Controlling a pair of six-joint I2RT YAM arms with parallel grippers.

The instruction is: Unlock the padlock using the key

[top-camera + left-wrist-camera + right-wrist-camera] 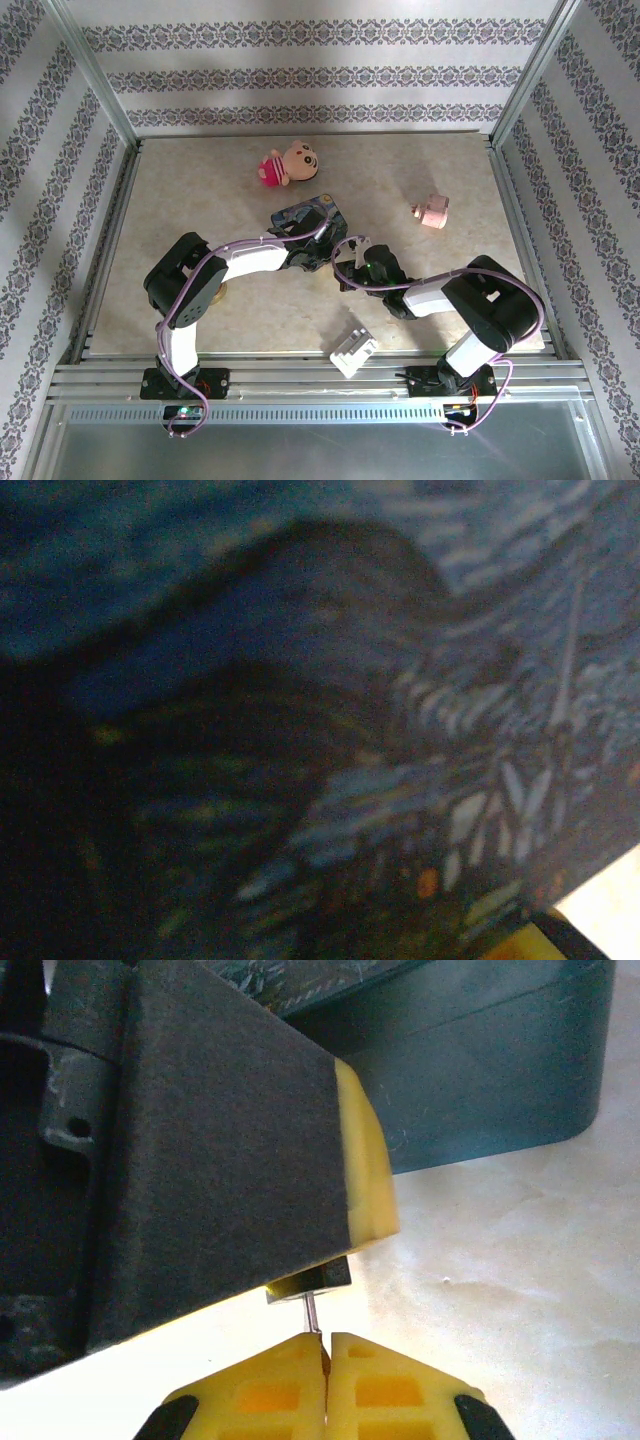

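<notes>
In the right wrist view my right gripper (pixel 328 1345) is shut on the key (pixel 312 1313), a thin silvery sliver standing up from between the yellow fingertips. The key's tip meets the underside of the padlock (pixel 314 1282). Just a small dark corner of the padlock peeks out below the left gripper's finger (pixel 230 1160), a broad dark pad with a yellow end. In the top view both grippers meet mid-table, the left gripper (pixel 322 258) beside the right gripper (pixel 350 272); key and padlock are too small to see there.
The blue painted tin (pixel 305 215) lies just behind the grippers; the same tin (pixel 450 730) is blurred close up in the left wrist view. A doll (pixel 288 165) sits at the back, a pink toy piece (pixel 432 211) to the right, a white plastic block (pixel 353 350) near the front edge.
</notes>
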